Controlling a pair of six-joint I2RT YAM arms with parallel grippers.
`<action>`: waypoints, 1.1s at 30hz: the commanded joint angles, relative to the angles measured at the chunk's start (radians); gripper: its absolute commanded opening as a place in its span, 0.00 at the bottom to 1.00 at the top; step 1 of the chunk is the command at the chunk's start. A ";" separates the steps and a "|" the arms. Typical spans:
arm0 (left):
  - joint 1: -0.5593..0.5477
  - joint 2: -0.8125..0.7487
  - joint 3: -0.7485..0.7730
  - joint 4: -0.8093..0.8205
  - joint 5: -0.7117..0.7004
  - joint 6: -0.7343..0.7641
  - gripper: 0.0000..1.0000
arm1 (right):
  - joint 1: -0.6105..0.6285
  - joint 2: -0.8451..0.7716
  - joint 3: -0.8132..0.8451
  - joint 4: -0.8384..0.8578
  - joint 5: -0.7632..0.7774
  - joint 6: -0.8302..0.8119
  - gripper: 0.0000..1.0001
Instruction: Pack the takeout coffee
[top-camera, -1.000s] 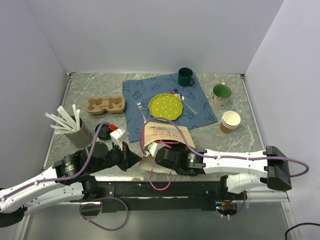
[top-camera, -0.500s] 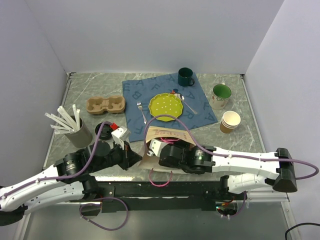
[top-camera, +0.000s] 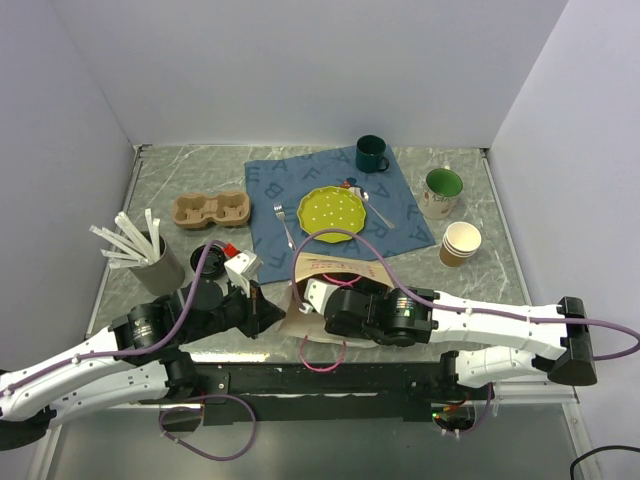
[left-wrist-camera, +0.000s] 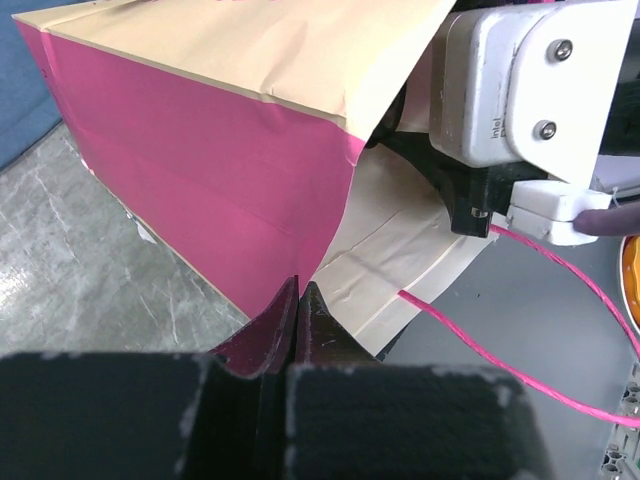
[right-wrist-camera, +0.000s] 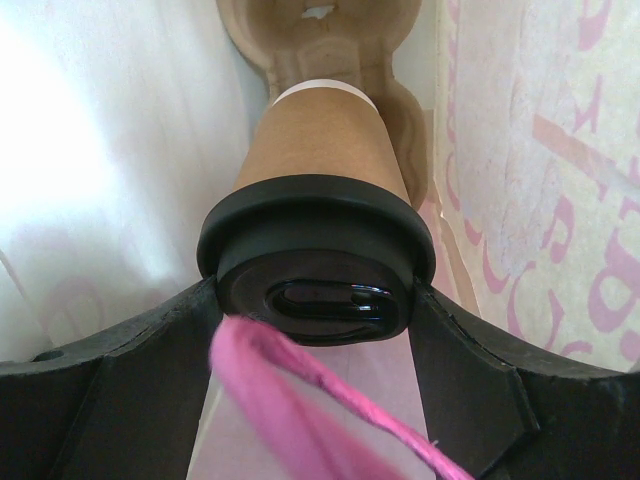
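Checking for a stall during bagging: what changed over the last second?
The right arm swung its elbow out rightward and its wrist shifted at the mouth of the paper bag; the left gripper edged slightly right. Nothing grabbed or released: the right gripper still clasps the takeout coffee inside the bag, and the left stays shut on the bag's edge. The bag's rim and handles shifted too; the rest of the table unmoved.

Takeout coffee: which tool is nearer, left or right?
Right. The right tool grips the takeout coffee inside the paper bag; the left tool is shut outside, at the bag's corner.
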 joint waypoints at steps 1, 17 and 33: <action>-0.005 -0.005 0.001 0.043 0.010 0.012 0.01 | -0.002 0.006 0.000 -0.012 0.009 0.003 0.28; -0.007 -0.015 0.002 0.031 -0.002 0.009 0.01 | -0.024 0.205 0.038 0.075 0.193 0.054 0.27; -0.007 -0.012 -0.007 0.033 -0.022 0.005 0.01 | -0.031 0.130 0.034 -0.007 0.167 0.136 0.27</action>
